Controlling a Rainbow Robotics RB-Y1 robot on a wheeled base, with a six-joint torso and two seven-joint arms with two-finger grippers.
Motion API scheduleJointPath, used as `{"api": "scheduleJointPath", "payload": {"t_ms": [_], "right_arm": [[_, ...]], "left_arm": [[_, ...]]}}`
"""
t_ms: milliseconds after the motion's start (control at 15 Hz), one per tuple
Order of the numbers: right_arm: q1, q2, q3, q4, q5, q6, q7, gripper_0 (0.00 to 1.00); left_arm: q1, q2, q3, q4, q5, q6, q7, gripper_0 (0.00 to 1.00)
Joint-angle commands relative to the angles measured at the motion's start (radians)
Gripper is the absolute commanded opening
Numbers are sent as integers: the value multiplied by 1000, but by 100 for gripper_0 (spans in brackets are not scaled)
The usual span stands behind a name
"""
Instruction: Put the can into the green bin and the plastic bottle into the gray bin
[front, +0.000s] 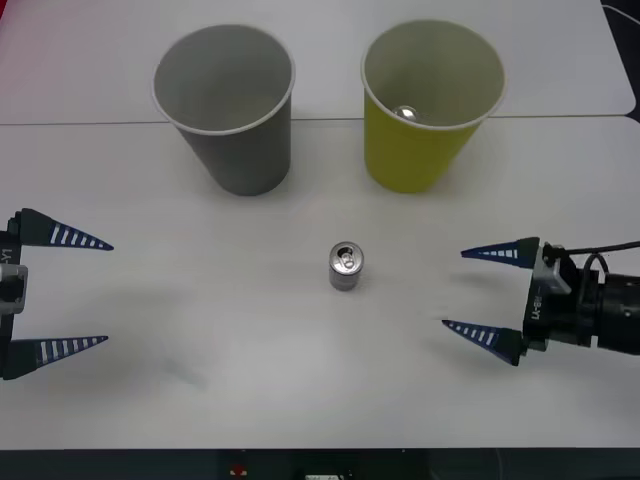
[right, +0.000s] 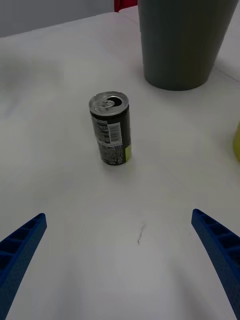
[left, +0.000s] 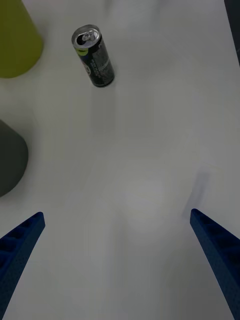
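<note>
Standing upright between grippers (both spread): can (front: 346, 266)

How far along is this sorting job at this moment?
Done: something silvery already lies inside the green bin. In hand: nothing; the left end effector and right end effector are open, apart from the can standing upright between them. Left: this can; the gray bin looks empty.

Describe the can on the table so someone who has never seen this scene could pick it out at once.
On the white table, two large cup-shaped bins stand at the far side, the gray bin and the green bin. Nearer the robot, roughly centred between them, the can stands upright and alone. It is far smaller than either bin, silver-topped with a pull tab and a dark printed side.
</note>
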Motion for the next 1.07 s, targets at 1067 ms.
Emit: {"api": "scheduleJointPath", "payload": {"t_ms": [1067], "right_arm": [[-255, 325, 165, 360, 1, 55, 128, 100]], "left_arm": [[0, 0, 0, 0, 0, 0, 0, 100]]}}
